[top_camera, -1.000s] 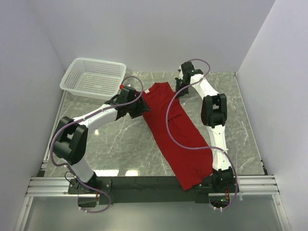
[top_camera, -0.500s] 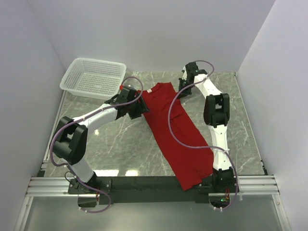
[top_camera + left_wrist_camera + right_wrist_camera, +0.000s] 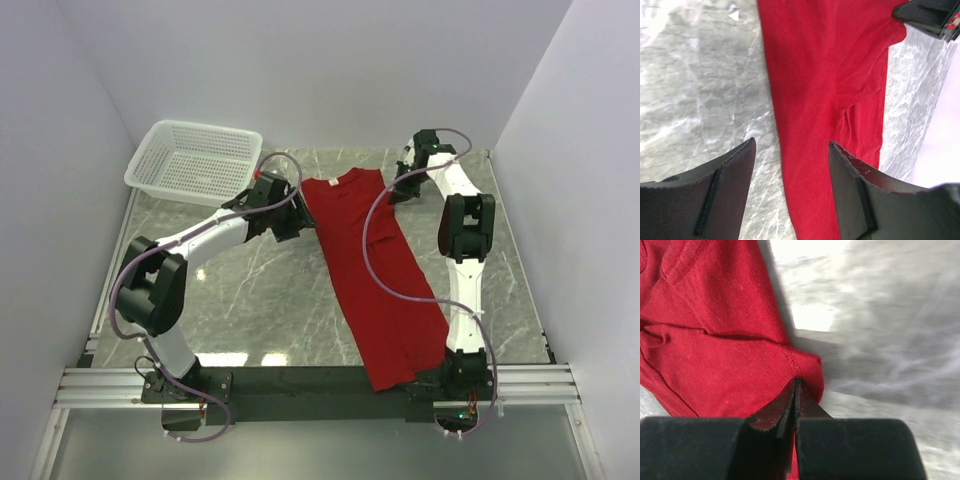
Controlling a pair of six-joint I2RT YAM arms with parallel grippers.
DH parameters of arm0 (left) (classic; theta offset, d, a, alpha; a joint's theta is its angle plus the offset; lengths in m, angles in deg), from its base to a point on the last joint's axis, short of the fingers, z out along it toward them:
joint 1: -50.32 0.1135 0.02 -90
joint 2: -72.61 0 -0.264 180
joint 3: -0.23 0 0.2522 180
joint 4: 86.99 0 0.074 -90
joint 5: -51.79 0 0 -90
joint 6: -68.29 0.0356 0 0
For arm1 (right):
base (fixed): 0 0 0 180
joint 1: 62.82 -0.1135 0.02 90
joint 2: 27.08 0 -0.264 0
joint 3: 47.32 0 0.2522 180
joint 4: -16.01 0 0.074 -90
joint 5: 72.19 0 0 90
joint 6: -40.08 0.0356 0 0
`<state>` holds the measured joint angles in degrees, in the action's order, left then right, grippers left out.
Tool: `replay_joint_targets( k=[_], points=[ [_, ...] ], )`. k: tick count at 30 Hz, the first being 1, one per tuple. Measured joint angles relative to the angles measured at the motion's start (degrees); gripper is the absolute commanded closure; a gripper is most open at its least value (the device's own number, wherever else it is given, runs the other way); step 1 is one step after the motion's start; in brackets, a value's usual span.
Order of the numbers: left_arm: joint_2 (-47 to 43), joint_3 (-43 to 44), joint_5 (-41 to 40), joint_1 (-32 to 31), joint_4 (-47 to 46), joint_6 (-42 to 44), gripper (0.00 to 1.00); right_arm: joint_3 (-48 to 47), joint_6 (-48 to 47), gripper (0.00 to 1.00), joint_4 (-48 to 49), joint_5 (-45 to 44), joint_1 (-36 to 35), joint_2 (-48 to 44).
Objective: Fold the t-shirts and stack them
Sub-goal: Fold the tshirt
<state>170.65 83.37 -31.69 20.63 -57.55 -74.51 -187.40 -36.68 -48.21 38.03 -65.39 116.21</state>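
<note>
Dragging of the t-shirt (image 3: 372, 270) at its collar end is recorded. The right gripper (image 3: 796, 382), clamped on the far shoulder corner of the red cloth, has been carried further from the basket (image 3: 175, 192), and the cloth's collar end has been drawn sideways with it. (Inspector)

Is the state of the left gripper confirmed, and where is the garment placed? (Reviewer)

The left gripper (image 3: 791, 145) is seen in its wrist view with the fingers parted. The shirt's basket-side edge and bare table (image 3: 260, 290) show between them, and nothing is pinched. It is held near the basket's near-right corner. The t-shirt is laid flat on the table, its collar end just right of the basket. Its body runs at a slant away from the basket, and the hem end reaches the table's near edge, well apart from it. (Inspector)

What is implied for the task? (Reviewer)

Flattening is judged to be well advanced, but no fold has yet been made and nothing has been stacked. Compared with a second ago, the collar end, already spread out then, is now further from the basket. The right gripper, then nearer the basket, is now well apart from it. The left gripper is found little displaced. One risk is noted: with the basket-side edge unheld, a further pull could drag the whole shirt rather than tension it. (Inspector)
</note>
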Motion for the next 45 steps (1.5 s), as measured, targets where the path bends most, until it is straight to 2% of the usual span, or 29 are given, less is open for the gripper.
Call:
replay_joint_targets(
  k=[5,10,17,23,30,33,37,41,45],
  points=[
    [4.0,3.5,2.2,-0.7,0.2,1.4,0.35,-0.5,0.1,0.97,-0.7,-0.3,2.9,0.0],
    [10.1,10.8,3.9,-1.8,1.8,3.4,0.36,-3.0,-0.1,0.96,-1.2,-2.0,7.4,0.6],
    [19.5,22.3,4.6,-2.7,2.8,4.3,0.43,-4.3,-2.8,0.83,0.1,3.1,11.8,-0.3],
    [27.1,31.7,1.4,-2.7,5.8,4.1,0.61,8.4,-9.6,0.78,2.3,11.1,11.3,-10.7],
    [36.3,41.3,-2.1,-2.6,9.4,3.6,0.72,25.3,-22.3,0.8,2.4,20.6,10.8,-28.3],
    [39.1,42.8,-3.4,-2.2,11.2,3.1,0.74,33.1,-28.4,0.81,2.6,23.1,10.8,-35.3],
    [39.5,44.4,-4.1,-0.8,13.1,2.0,0.74,39.8,-34.5,0.82,2.1,24.4,10.8,-40.0],
    [40.2,45.4,-3.9,1.7,14.6,1.0,0.74,45.0,-38.4,0.82,2.1,23.8,10.8,-41.6],
    [43.3,50.6,-2.9,4.6,16.2,0.8,0.73,47.6,-39.6,0.78,2.5,22.0,10.8,-41.8]
  ],
)
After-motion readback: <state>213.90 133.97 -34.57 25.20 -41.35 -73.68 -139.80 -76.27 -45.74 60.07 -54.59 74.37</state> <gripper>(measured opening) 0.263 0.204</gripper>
